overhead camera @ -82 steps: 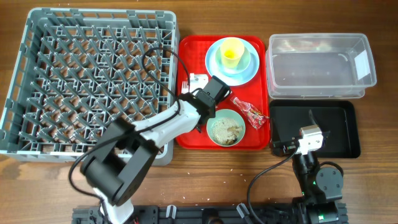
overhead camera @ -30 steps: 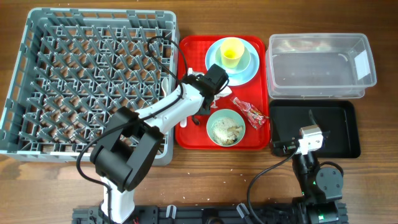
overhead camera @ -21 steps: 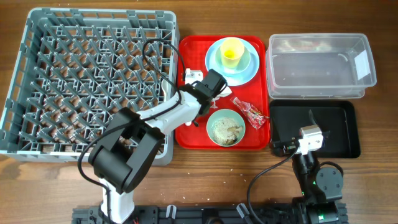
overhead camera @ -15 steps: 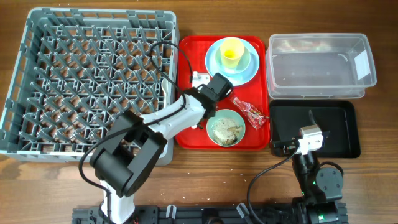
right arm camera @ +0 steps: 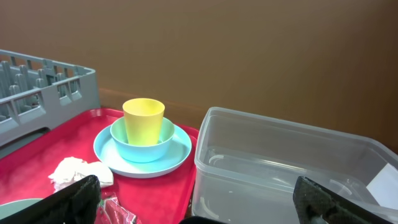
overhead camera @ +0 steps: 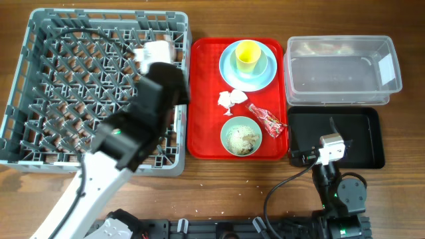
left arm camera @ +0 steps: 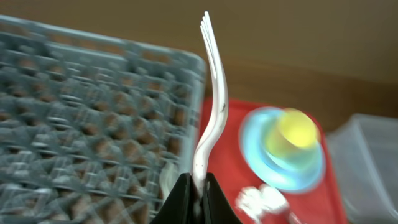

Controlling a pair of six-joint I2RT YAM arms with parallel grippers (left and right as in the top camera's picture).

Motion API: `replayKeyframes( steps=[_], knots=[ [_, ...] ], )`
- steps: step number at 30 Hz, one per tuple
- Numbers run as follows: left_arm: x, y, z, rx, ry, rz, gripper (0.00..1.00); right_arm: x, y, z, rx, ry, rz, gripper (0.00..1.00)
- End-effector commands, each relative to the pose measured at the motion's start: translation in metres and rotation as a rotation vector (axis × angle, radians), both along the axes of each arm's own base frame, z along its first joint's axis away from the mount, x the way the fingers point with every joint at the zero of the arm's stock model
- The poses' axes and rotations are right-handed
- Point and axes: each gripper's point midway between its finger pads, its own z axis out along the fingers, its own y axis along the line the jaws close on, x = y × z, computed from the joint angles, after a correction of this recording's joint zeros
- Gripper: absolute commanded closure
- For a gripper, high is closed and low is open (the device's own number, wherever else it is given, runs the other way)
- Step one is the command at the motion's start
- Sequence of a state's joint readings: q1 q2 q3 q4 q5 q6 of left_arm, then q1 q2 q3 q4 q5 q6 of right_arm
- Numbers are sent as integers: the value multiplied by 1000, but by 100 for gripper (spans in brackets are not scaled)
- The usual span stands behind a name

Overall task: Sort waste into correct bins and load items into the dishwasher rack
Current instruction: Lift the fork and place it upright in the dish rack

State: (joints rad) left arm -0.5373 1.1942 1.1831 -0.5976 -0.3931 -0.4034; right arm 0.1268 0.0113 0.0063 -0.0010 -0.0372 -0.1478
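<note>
My left gripper [left arm camera: 199,186] is shut on the white plastic fork [left arm camera: 214,106], tines up, above the right edge of the grey dishwasher rack [overhead camera: 66,86]. In the overhead view the arm hides the jaws. On the red tray [overhead camera: 206,133] lie the crumpled napkin [overhead camera: 230,98] and the red wrapper [overhead camera: 265,121]. There too stand the pale green bowl [overhead camera: 241,136] with rice crumbs and the yellow cup [overhead camera: 247,56] in a blue dish on the blue plate [overhead camera: 262,76]. My right gripper [overhead camera: 330,143] is open and empty over the black tray [overhead camera: 362,143]. I cannot make out the spoon.
The clear tub [overhead camera: 342,70] with a white label stands behind the black tray, right of the red tray. The right wrist view shows the tub [right arm camera: 280,168], cup [right arm camera: 143,118], napkin [right arm camera: 78,169] and rack corner [right arm camera: 43,81]. A black cable loops over the rack.
My left arm has lifted off the red tray and swung left and up over the rack with the fork. The napkin now lies uncovered. The right arm has not moved.
</note>
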Motion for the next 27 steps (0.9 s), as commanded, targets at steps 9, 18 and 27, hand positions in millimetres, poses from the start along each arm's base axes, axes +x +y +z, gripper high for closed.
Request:
replayKeyframes(
  steps=[9,18,27],
  knots=[
    [36,31,-149,199,435,-18,96,-1,1,2,-8,-10,8,0],
    [37,30,-157,242,458,-54,57,-1,1,2,-8,-10,8,0],
    [-6,-104,-91,-189,428,-481,87,-1,1,2,-8,-10,8,0]
  ],
)
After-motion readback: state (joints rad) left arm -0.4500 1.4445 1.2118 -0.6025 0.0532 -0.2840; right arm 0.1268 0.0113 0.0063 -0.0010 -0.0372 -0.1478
